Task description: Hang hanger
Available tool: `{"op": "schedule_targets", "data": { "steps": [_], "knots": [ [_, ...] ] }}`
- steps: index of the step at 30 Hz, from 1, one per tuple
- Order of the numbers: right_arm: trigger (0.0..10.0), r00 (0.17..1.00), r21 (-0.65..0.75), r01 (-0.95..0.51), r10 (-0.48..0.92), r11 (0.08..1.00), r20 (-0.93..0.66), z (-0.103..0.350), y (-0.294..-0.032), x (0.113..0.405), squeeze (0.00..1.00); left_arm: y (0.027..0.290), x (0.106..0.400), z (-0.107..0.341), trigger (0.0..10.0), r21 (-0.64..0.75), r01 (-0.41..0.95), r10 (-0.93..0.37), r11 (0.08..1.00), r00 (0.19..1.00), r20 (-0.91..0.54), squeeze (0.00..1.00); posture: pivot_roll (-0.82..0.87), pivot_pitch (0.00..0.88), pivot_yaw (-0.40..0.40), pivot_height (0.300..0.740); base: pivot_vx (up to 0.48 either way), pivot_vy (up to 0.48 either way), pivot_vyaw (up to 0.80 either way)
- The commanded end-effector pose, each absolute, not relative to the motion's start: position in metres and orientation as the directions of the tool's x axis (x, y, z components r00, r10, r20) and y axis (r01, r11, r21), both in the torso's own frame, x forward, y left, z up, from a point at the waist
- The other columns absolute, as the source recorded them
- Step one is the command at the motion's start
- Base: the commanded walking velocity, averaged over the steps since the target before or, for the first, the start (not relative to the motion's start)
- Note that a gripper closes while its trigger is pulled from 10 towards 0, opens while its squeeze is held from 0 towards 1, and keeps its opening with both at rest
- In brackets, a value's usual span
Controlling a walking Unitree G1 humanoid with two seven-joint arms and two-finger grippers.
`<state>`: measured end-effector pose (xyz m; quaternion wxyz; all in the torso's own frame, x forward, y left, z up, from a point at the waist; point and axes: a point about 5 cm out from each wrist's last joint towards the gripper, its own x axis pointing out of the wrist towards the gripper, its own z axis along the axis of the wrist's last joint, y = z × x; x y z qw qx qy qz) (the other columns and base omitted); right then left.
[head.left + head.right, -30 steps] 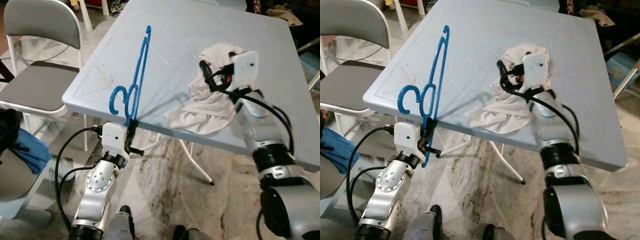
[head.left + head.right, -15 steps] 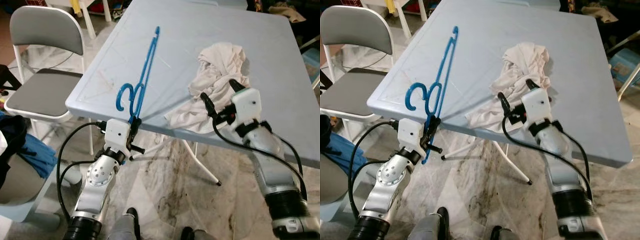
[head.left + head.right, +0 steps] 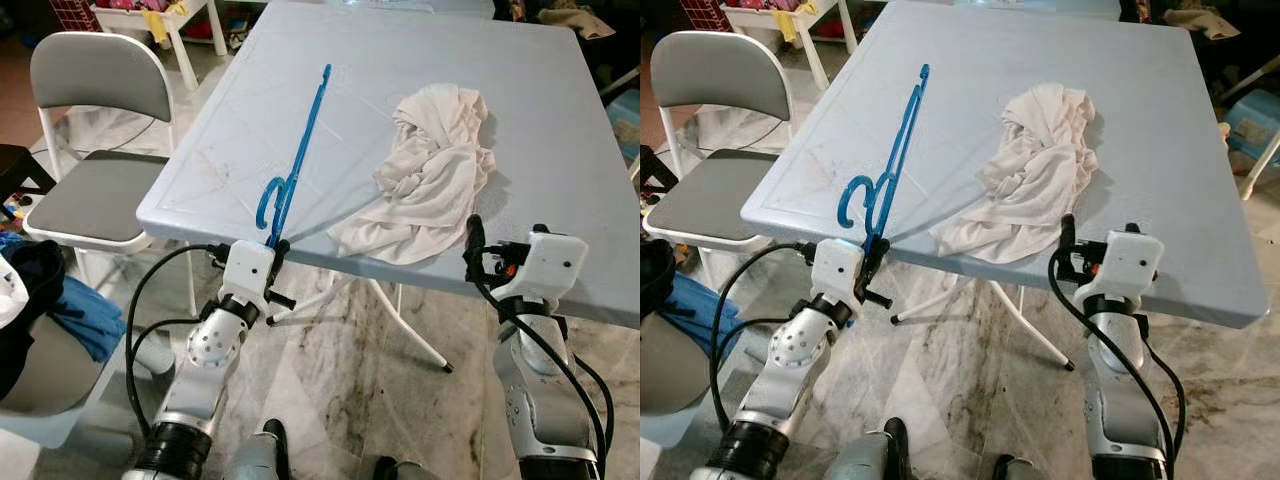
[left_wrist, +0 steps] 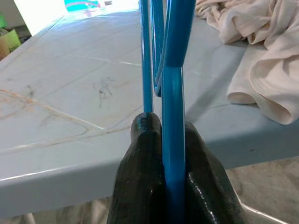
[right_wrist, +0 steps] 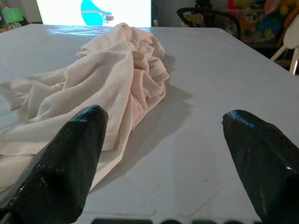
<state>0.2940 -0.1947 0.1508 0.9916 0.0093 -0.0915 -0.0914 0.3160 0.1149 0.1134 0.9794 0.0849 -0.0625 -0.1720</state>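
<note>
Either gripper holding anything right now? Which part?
Left gripper is shut on the blue plastic hanger, gripping one end of its thin frame. Right gripper is open, holding nothing.

Pale blue table (image 3: pixel 560 150) bears a crumpled white cloth (image 3: pixel 430 180), with blue hanger (image 3: pixel 298 150) held above the table

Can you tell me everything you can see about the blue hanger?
The blue hanger is thin and bright blue, and it looks like plastic. It has a curled hook near its lower end and long straight bars running up to a tip over the middle of the light blue table. It stands tilted, leaning over the table's near edge. The left gripper is shut on its lower bar, with a black finger on each side. A crumpled white cloth lies beside it, not touching.
</note>
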Motion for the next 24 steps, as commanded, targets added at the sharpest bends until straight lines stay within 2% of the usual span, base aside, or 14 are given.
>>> {"op": "schedule_targets", "data": {
  "steps": [1, 5, 8, 13, 24],
  "knots": [
    [10.0, 0.968, 0.025, 0.203, -0.205, 0.979, 0.144, 0.146, -0.196, 0.297, 0.0, 0.121, 0.318, 0.103, 10.0, 0.219, 0.298, -0.315, 0.929, 0.948, 0.046, 0.0, 0.07, 0.144, 0.05, 0.74, 0.0, 0.0, 0.0],
    [10.0, 0.984, 0.095, 0.073, -0.088, 0.993, 0.157, 0.146, -0.185, 0.302, 0.0, 0.125, 0.326, 0.11, 10.0, 0.217, 0.262, -0.282, 0.94, 0.957, 0.066, 0.0, 0.07, 0.142, 0.062, 0.74, 0.0, 0.0, 0.0],
    [10.0, 0.983, 0.088, 0.109, -0.121, 0.99, 0.136, 0.142, -0.184, 0.299, 0.0, 0.124, 0.326, 0.105, 10.0, 0.228, 0.272, -0.29, 0.935, 0.956, 0.045, 0.0, 0.06, 0.128, 0.067, 0.74, 0.0, 0.0, 0.0],
    [10.0, 0.991, 0.106, 0.084, -0.095, 0.991, 0.099, 0.132, -0.179, 0.292, 0.0, 0.111, 0.326, 0.102, 10.0, 0.216, 0.303, -0.318, 0.928, 0.947, 0.039, 0.0, 0.04, 0.094, 0.071, 0.74, 0.0, 0.0, 0.0],
    [10.0, 0.99, 0.17, 0.108, -0.122, 0.98, 0.076, 0.129, -0.18, 0.296, 0.0, 0.103, 0.33, 0.102, 10.0, 0.21, 0.323, -0.337, 0.923, 0.941, 0.034, 0.0, 0.03, 0.103, 0.077, 0.74, 0.0, 0.0, 0.0]
  ]
}}
